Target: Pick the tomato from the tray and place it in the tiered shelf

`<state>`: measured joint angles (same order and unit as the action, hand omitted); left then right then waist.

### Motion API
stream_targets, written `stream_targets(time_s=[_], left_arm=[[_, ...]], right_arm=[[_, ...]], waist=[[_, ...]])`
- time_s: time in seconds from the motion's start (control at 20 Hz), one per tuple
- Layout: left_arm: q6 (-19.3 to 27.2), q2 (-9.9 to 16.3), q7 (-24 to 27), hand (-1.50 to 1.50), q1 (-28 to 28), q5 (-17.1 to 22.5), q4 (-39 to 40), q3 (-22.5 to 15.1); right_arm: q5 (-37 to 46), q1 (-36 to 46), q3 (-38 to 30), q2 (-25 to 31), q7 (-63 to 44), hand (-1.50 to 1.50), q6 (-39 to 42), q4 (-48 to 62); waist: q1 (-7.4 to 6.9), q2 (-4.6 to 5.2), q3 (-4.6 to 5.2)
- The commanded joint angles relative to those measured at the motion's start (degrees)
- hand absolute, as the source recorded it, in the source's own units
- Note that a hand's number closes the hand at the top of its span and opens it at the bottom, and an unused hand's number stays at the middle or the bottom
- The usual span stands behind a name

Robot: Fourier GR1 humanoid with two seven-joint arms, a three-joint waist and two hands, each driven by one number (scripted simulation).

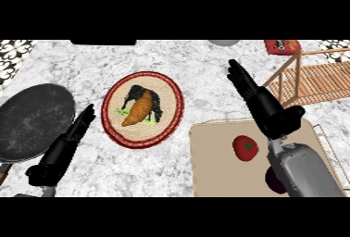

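A red tomato (245, 147) with a green stem lies on the beige tray (215, 162) at the lower right. My right hand (263, 104) hovers above the tray's far edge, just up and right of the tomato, fingers straight and pointing away, holding nothing. The wooden tiered shelf (321, 81) stands at the far right, beyond the tray. My left hand (65, 146) rests open at the lower left, fingers pointing up toward the plate.
A woven round plate (116, 122) with a red rim carries a croissant (139, 110) in the middle of the counter. A dark round pan (31, 121) lies at the left. A red packet (282, 45) sits at the far back right, and a dark object (273, 181) shows beside my right forearm.
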<state>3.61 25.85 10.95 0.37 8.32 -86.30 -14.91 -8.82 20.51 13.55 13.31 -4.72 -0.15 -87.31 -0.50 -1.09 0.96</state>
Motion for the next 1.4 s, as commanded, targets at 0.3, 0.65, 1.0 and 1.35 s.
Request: stream_targets(time_s=[0.3,0.65,1.0,1.35], left_arm=[[4.65,-5.58,-4.64,0.00,-5.23,-0.25,1.97,1.91],[7.46,-9.21,-9.14,0.00,-9.58,-2.29,2.84,-0.19],[8.33,-10.45,-12.81,0.00,-11.71,-4.52,2.85,-0.16],[7.67,-11.38,-12.34,0.00,-11.24,-4.71,3.46,0.43]], right_arm=[[-27.76,-4.40,-17.24,-7.57,0.06,-1.50,6.47,8.07],[3.02,-6.66,-20.05,4.18,17.13,-1.50,-11.75,20.70],[-9.72,-8.21,-26.73,6.48,32.39,-1.50,8.45,28.74],[-2.72,-6.43,-18.58,17.53,17.97,-1.50,15.86,17.74]], waist=[[2.74,3.38,-3.43],[0.37,1.86,-1.19],[0.19,1.26,-1.06],[0.65,0.96,-0.92]])
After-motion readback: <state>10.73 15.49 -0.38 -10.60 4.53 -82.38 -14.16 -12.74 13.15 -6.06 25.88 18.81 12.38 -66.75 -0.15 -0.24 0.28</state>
